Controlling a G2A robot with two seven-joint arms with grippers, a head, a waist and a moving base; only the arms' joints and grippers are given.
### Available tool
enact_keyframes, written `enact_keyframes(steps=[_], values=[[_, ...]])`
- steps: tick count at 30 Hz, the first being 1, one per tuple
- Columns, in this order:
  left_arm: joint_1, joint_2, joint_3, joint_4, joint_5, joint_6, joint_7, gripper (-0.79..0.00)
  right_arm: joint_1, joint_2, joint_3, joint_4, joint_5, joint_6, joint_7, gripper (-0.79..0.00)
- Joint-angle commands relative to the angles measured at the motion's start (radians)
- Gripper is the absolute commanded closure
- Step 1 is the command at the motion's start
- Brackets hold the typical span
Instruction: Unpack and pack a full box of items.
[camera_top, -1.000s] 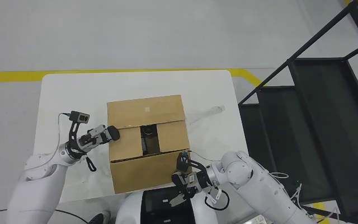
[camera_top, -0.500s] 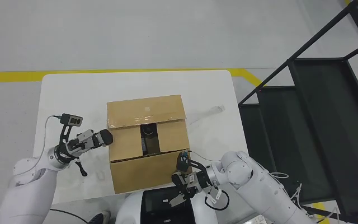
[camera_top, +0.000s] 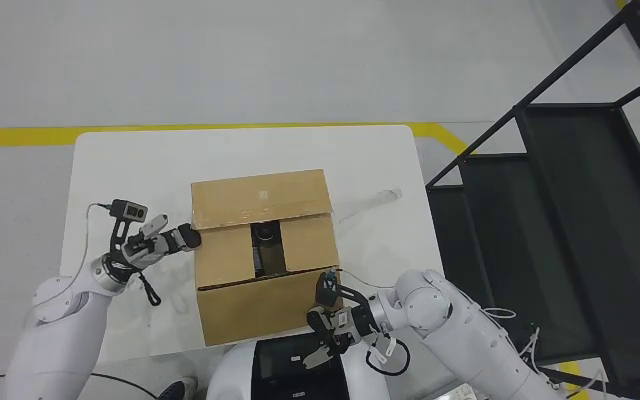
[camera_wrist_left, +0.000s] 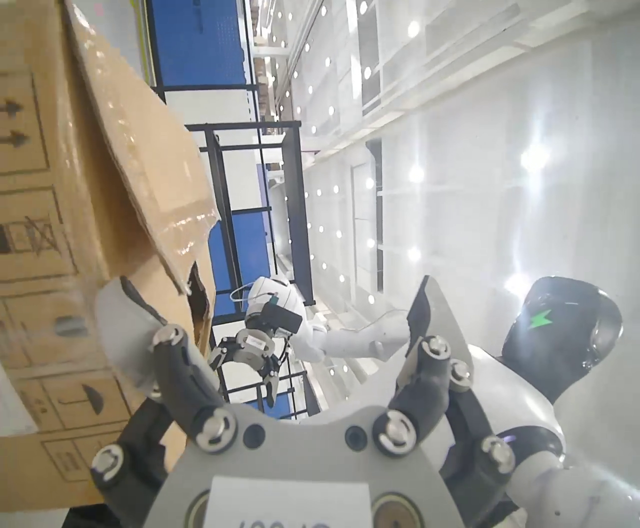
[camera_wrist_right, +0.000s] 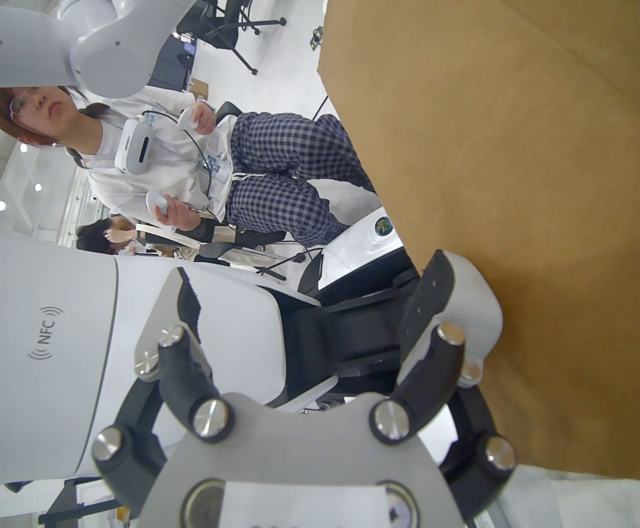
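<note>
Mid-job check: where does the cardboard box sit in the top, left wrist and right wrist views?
Top view: cardboard box in the middle of the table, flaps partly open.
Left wrist view: its printed side wall and a taped flap, close beside the left gripper.
Right wrist view: a plain brown wall beside the right gripper.
Shared landmark: the right gripper, by the box's corner.

Box (camera_top: 262, 200): on the table (camera_top: 120, 160), at its middle.
Left pincer (camera_top: 188, 238): at the box's 9 o'clock side.
Right pincer (camera_top: 327, 300): at its 5 o'clock corner.
Strip (camera_top: 380, 197): on the table, 2 o'clock of the box.
</note>
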Motion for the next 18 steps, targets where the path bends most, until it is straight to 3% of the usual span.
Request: enact_keyframes(steps=[1, 18], values=[[-0.018, -0.004, 0.006, 0.009, -0.014, 0.010, 0.022, -0.785, 0.000, 0.000, 0.000, 0.000, 0.000, 0.000, 0.000, -0.785], [-0.151, -0.027, 0.045, 0.090, -0.147, 0.104, 0.003, -0.785, 0.000, 0.000, 0.000, 0.000, 0.000, 0.000, 0.000, -0.785]])
